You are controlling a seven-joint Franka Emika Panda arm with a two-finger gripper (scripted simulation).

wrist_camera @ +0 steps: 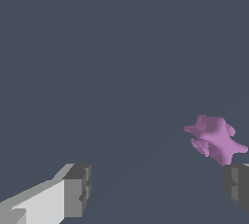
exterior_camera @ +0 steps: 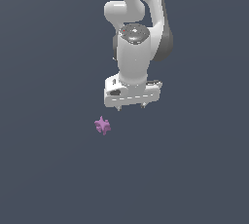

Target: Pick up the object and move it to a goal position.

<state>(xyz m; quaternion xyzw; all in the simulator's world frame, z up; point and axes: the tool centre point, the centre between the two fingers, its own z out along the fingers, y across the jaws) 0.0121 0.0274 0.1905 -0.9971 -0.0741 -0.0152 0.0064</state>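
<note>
Judging by the layout, nothing is grasped yet: the fingers (wrist_camera: 158, 194) are spread wide and empty, and the object (wrist_camera: 215, 139) lies on the table outside their gap, just beside one fingertip (pickup and transfer remain).

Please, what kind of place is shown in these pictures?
Probably a bare simulated test scene, not a real room: a flat, featureless grey ground, one white robot arm with its gripper open, and a single small purple object lying below it.
</note>
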